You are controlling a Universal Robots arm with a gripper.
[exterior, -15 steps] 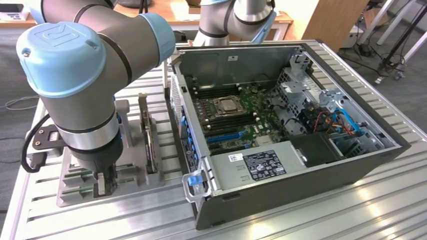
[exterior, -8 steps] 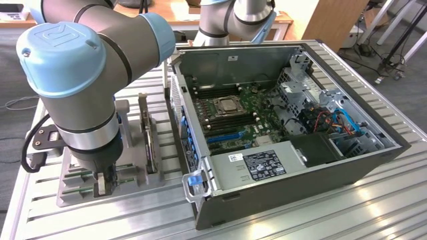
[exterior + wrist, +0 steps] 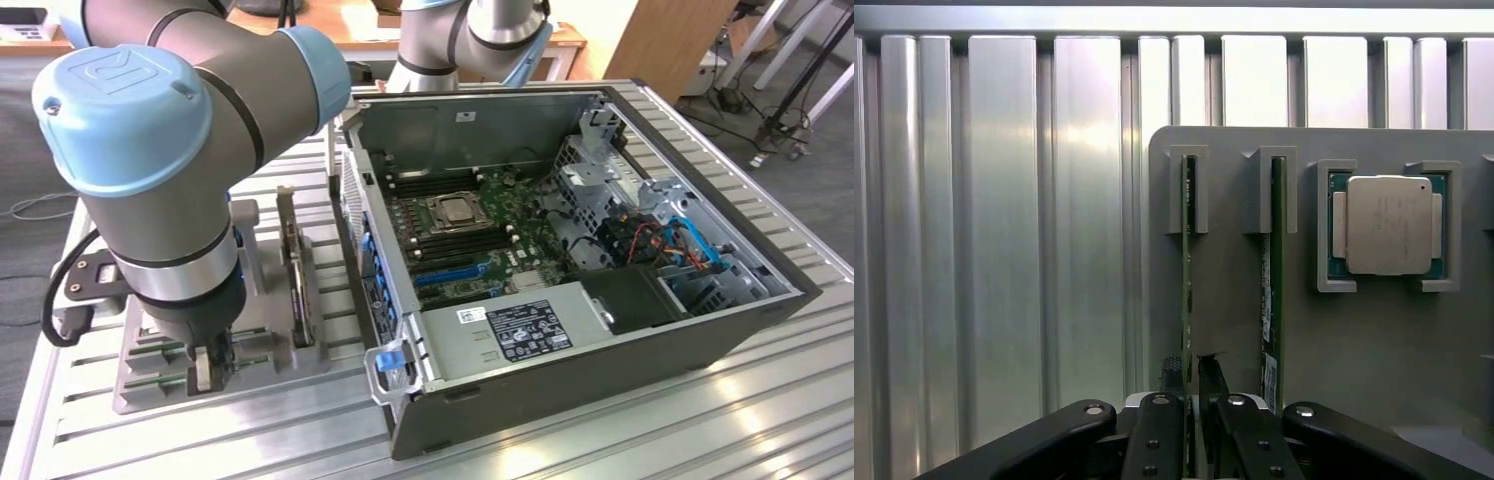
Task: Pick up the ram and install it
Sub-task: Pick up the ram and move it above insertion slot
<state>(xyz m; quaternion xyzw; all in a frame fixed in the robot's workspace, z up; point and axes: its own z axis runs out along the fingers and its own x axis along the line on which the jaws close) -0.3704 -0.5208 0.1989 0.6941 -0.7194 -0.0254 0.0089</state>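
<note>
The black gripper was narrowly open around the long, thin green ram stick, which stood on edge between its fingertips in a slotted grey plastic tray. A second green stick stood just beside the gripper, a square silver processor chip beyond it.

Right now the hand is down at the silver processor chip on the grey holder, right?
No. The hand is down at a ram stick, the one farther from the silver processor chip, on the grey holder. The wrist view shows it.
</note>
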